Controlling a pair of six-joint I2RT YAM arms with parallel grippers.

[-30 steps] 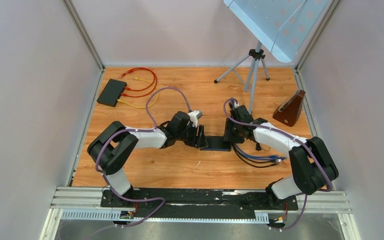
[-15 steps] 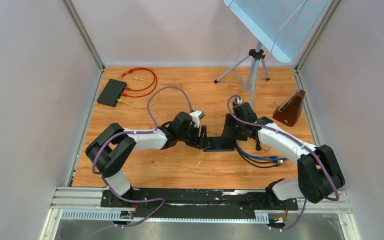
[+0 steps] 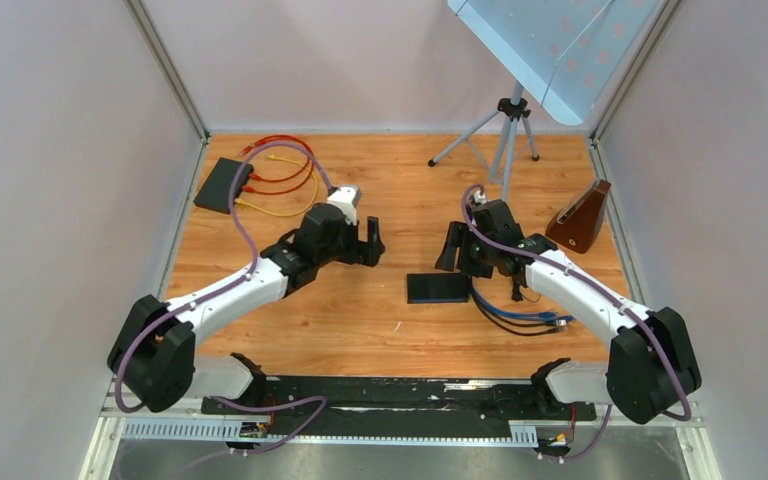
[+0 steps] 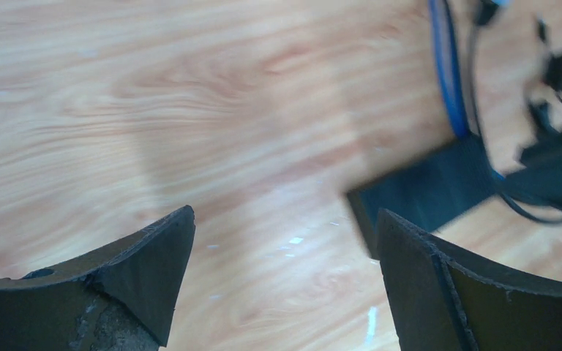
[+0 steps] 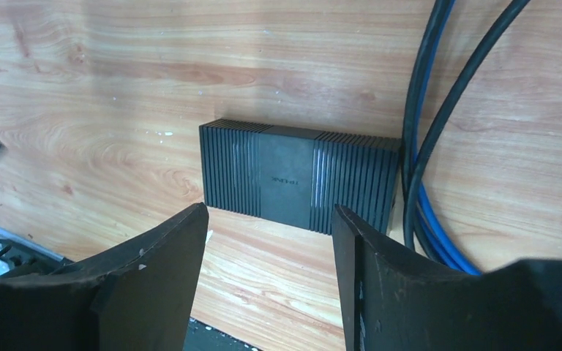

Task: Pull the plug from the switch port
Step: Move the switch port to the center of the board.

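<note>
The black switch (image 3: 437, 287) lies flat on the wooden table, its ribbed top filling the middle of the right wrist view (image 5: 298, 178). Blue and black cables (image 3: 513, 313) coil at its right end (image 5: 418, 157). I cannot make out the plug or the port. My left gripper (image 3: 369, 243) hangs open to the upper left of the switch with nothing in it (image 4: 285, 216); the switch's blurred corner (image 4: 424, 194) shows past its right finger. My right gripper (image 3: 455, 250) stands open just behind the switch, empty (image 5: 270, 210).
A second black switch (image 3: 223, 185) with red and yellow cables (image 3: 282, 172) sits at the back left. A tripod (image 3: 505, 130) stands at the back, with a brown wedge-shaped object (image 3: 580, 217) by the right wall.
My left gripper opened, let go of the switch's left end and swung away up and left. My right gripper opened wider and backed off. The switch now lies free on the table.
</note>
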